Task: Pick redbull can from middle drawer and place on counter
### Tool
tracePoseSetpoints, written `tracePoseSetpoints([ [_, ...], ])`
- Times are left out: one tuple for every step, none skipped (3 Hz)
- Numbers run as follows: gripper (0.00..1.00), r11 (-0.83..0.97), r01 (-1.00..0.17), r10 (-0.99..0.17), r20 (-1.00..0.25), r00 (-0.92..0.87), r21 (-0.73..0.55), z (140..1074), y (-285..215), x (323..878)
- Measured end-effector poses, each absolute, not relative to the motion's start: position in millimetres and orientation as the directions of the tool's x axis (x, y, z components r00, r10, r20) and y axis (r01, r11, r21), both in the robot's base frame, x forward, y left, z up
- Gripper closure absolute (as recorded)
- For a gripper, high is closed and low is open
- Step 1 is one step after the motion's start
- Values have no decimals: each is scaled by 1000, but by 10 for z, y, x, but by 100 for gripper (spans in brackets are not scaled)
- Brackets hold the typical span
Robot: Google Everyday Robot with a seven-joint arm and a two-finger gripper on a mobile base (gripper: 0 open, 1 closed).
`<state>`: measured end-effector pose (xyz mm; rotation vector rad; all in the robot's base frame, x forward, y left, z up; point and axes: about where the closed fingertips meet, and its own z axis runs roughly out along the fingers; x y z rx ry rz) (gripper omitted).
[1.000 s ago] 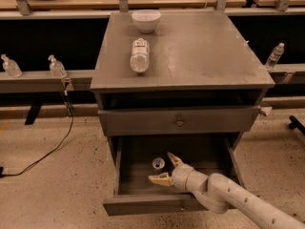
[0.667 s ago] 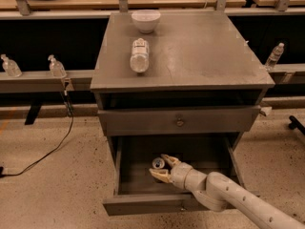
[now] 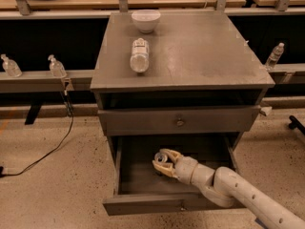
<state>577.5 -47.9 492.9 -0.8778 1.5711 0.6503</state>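
The redbull can [image 3: 158, 158] is upright in the open middle drawer [image 3: 125, 175], near its back centre; only its shiny top and a bit of its side show. My gripper [image 3: 162, 161] reaches in from the lower right, and its two pale fingers are closed around the can, one behind it and one in front. The can is just off the drawer floor. The grey counter [image 3: 200, 51] is the cabinet top above.
A clear plastic bottle [image 3: 139, 55] lies on the counter's left half, with a white bowl [image 3: 146, 20] behind it. The upper drawer [image 3: 179, 122] is shut. Small bottles [image 3: 56, 67] stand on side ledges. A black cable [image 3: 47, 151] runs across the floor at left.
My gripper has moved up with the can, and its fingers have narrowed from a wide spread to closed around it. The can has moved up a little.
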Motion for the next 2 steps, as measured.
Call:
tracePoseSetpoints([
  [100, 503, -859, -142, -990, 27, -95, 5588, -607, 5692],
  [100, 430, -893, -159, -985, 69, -132, 6222, -786, 5796],
])
